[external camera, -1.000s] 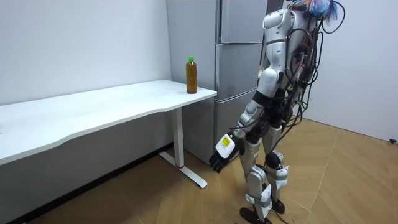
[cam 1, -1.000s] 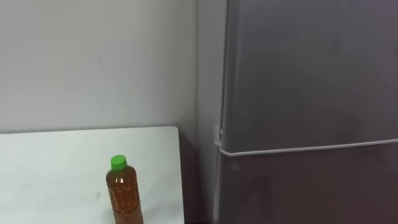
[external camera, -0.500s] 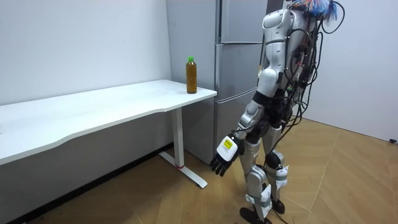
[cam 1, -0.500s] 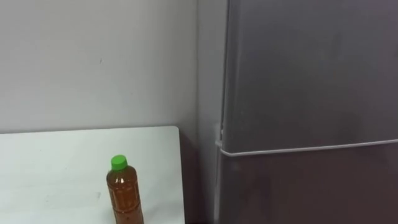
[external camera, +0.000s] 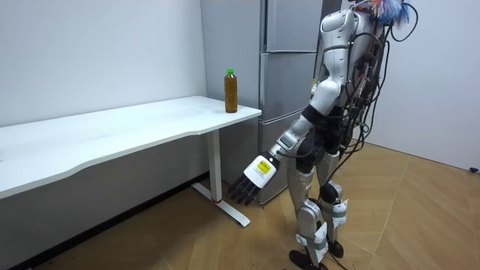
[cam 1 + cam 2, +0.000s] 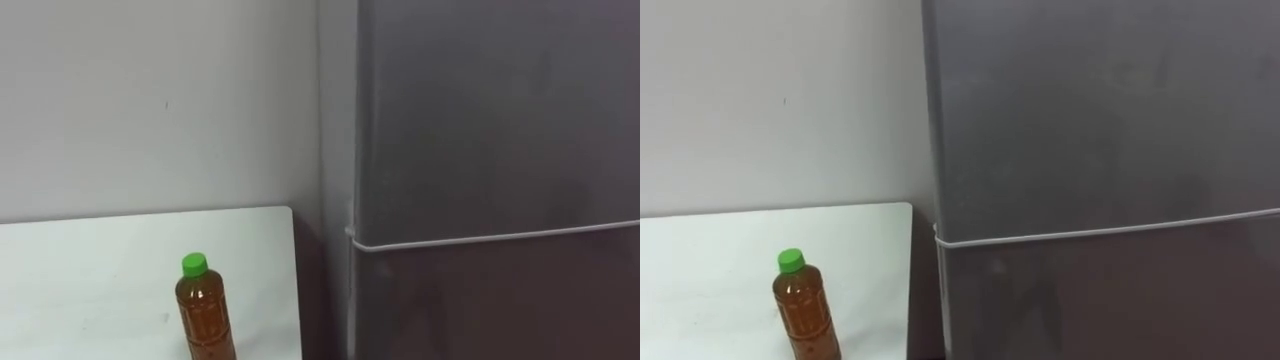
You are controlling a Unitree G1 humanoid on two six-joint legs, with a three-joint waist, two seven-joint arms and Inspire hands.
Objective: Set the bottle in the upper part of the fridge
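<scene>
Room view: a white table [image 5: 112,135] stands left of the grey fridge [image 5: 281,75]. A brown bottle [image 5: 231,91] with a green cap stands upright on the table's end nearest the fridge. The robot's left hand [image 5: 247,186] is held out low in front of the fridge, fingers straight, holding nothing. The robot stands facing the fridge, whose doors are shut.

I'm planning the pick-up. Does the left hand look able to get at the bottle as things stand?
Probably yes, once raised: the left hand hangs open below the white tabletop, and the green-capped bottle stands upright near its end by the fridge, with nothing beside it.
</scene>
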